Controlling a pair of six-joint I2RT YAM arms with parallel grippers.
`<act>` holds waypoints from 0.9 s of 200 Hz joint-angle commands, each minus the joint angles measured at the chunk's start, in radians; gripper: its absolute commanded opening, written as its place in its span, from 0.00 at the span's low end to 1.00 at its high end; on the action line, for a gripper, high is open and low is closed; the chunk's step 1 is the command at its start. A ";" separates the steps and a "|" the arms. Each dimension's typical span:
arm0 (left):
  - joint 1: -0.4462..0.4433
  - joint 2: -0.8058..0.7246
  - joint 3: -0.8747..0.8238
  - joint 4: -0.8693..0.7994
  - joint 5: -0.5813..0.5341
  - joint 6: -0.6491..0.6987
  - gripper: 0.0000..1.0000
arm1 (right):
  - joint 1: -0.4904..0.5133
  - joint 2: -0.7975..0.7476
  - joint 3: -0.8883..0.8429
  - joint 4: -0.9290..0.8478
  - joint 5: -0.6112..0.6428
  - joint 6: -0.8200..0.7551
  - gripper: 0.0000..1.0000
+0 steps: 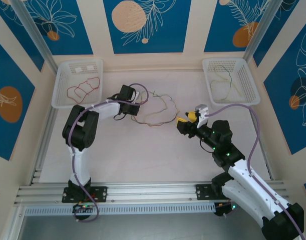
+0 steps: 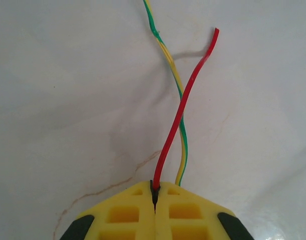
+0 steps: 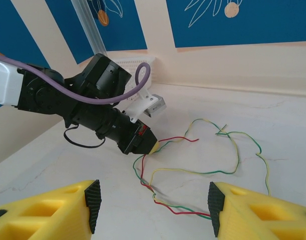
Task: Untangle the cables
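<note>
Backdrop: blue wall panels with pale leaf drawings, around a white table (image 1: 117,160).
Hidden: the red strand (image 2: 181,112) disappears into the seam between the yellow fingers, so its clamped stretch is out of sight.
Unclear: the green-and-yellow strand (image 2: 185,145) dips behind the right-hand fingertip; cannot tell whether it is pinched too.
Unclear: a faint brownish line (image 2: 117,184) runs on the surface at 8 o'clock from the fingertips; it could be a wire or a stain.
Cut off: both baskets' contents are too thin to read well from above.
Cables (image 3: 148,184): thread-thin red, green and yellow, in loose crossing loops at table centre.
Left gripper (image 2: 154,192): jaws pressed together, nipping the red strand at the tangle's 9 o'clock edge.
Right gripper (image 3: 155,205): fingers wide apart with nothing between them, near the tangle's 4 o'clock.
Left basket (image 1: 60,92): at 10 o'clock, holding a red loop (image 1: 85,87).
Right basket (image 1: 250,90): at 2 o'clock, with a greenish wire (image 1: 228,82) inside.
</note>
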 commanded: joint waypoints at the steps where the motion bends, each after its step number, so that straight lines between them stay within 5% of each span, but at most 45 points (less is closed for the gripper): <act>1: -0.008 -0.111 -0.052 0.060 0.009 0.003 0.00 | 0.009 -0.001 0.004 0.008 0.017 -0.017 0.61; 59: -0.025 -0.331 -0.218 0.203 0.121 -0.014 0.00 | 0.009 0.038 0.032 0.049 -0.026 -0.041 0.61; 127: -0.045 -0.627 -0.412 0.413 0.390 0.042 0.00 | -0.010 0.172 0.154 0.048 -0.184 -0.327 0.71; 180: -0.045 -0.756 -0.452 0.467 0.374 -0.054 0.00 | -0.029 0.426 0.327 0.075 -0.381 -0.241 0.75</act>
